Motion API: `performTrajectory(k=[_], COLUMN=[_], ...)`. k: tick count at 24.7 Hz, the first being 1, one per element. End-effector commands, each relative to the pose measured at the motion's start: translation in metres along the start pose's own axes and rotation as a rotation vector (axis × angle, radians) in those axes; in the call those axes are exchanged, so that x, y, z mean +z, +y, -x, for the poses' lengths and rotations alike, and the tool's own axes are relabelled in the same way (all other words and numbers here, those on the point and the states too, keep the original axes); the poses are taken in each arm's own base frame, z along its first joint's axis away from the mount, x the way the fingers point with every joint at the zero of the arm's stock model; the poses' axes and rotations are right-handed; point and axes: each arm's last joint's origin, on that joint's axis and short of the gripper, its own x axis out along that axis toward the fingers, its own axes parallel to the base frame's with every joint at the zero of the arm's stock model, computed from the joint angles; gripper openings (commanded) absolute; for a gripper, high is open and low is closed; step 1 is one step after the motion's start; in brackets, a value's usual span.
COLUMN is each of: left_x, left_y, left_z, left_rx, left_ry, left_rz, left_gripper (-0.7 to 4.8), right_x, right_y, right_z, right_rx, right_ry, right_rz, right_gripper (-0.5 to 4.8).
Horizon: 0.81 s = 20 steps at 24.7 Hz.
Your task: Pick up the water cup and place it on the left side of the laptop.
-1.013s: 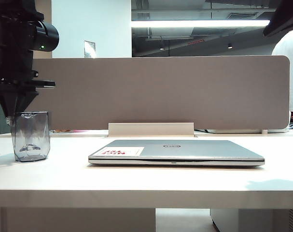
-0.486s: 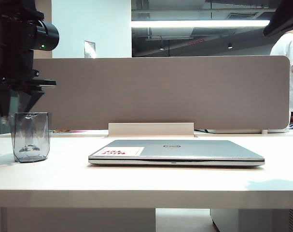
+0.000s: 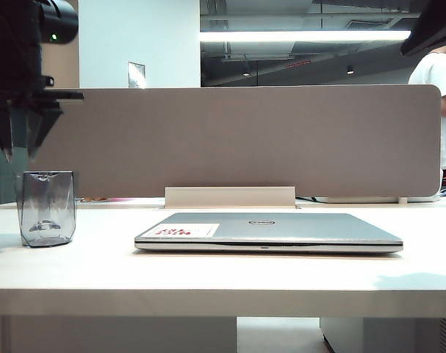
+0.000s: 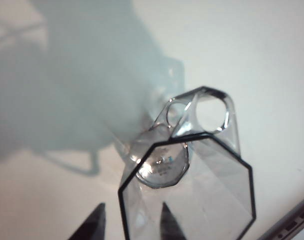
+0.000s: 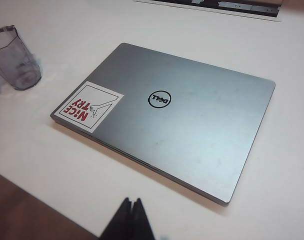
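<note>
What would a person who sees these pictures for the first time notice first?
Probably the closed silver laptop, lying flat in the middle of the white table, with a white-and-red sticker at one corner of its lid. Next, the smoky transparent water cup, standing upright alone to the left of it. The left gripper hangs open just above the cup; the right gripper is shut, raised well above the table, up and to the right of the laptop.
</note>
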Motion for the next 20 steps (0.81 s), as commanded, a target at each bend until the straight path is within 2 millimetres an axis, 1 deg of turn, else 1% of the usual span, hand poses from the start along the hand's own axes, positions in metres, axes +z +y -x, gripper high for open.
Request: performTrajectory(k=[1, 3, 4, 5, 8, 10, 11, 13, 14, 15, 16, 20], left_x=[0.008, 0.013, 0.016, 0.023, 0.032, 0.037, 0.039, 0.043, 0.046, 0.047, 0.05, 0.057], left_y=[0.005, 0.01, 0.013, 0.018, 0.026, 0.03, 0.03, 0.032, 0.033, 0.034, 0.038, 0.049], left_z=[0.017, 0.024, 0.029, 0.033, 0.035, 0.033, 0.03, 0.023, 0.016, 0.012, 0.004, -0.015], left_rx=[-0.042, -0.055, -0.05, -0.018, 0.081, 0.12, 0.121, 0.085, 0.034, 0.013, -0.021, -0.054], left_ry=[-0.052, -0.08, -0.107, -0.16, -0.237, -0.247, -0.245, -0.229, -0.2, -0.19, -0.185, -0.2], left_rz=[-0.089, -0.124, -0.167, -0.255, -0.405, -0.499, -0.542, -0.637, -0.757, -0.797, -0.835, -0.891], left_gripper=[1.33, 1.32, 1.31, 1.3, 1.28, 1.08, 0.98, 0.6, 0.51, 0.51, 0.5, 0.49], right_x=[0.002, 0.002, 0.002, 0.002, 0.002, 0.002, 0.002, 0.002, 0.002, 0.002, 0.002, 0.002], right_y=[0.0, 0.0, 0.0, 0.0, 0.0, 0.0, 0.0, 0.0, 0.0, 0.0, 0.0, 0.0], right_z=[0.001, 0.001, 0.001, 0.001, 0.001, 0.001, 0.001, 0.001, 0.001, 0.001, 0.001, 0.001], right_rx=[0.0, 0.0, 0.0, 0.0, 0.001, 0.0, 0.0, 0.0, 0.001, 0.0, 0.001, 0.0], right_ry=[-0.02, -0.02, -0.02, -0.02, -0.02, -0.02, -0.02, -0.019, -0.019, -0.019, -0.019, -0.018], right_rz=[0.007, 0.007, 0.007, 0.007, 0.007, 0.007, 0.007, 0.006, 0.006, 0.006, 0.006, 0.006], right_gripper=[-0.06, -0.06, -0.06, -0.06, -0.06, -0.06, -0.06, -0.06, -0.06, -0.06, -0.06, -0.06])
